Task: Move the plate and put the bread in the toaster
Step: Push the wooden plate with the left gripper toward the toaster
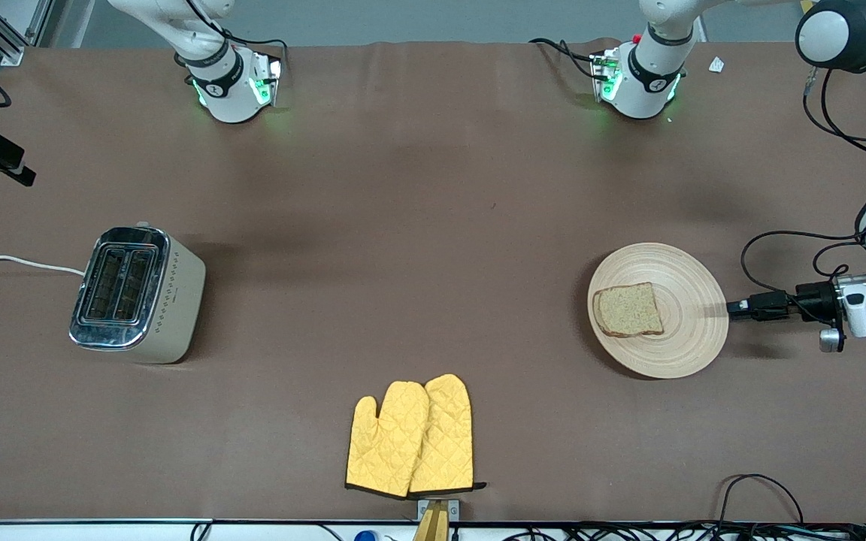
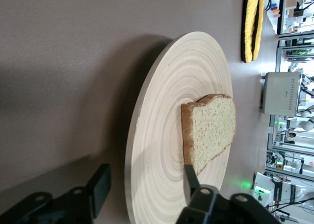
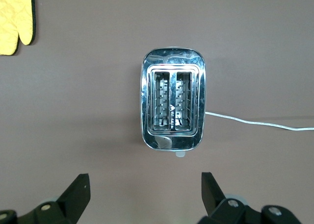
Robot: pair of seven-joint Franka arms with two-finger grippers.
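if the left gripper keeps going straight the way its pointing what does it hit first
The plate: the left gripper, open and low at the table, already straddles its rim. Farther along that line the bread lies on the plate.

You see a brown bench [image 1: 433, 225]. The plate [image 1: 685, 338] is pale wood with concentric ring grooves; the bread [image 1: 628, 310] on it is speckled tan with a darker crust. The toaster [image 1: 170, 308] has cream sides with a dotted pattern, a chrome top and a white cord [image 1: 16, 261]. The oven mitts [image 1: 412, 437] are quilted yellow with dark trim.
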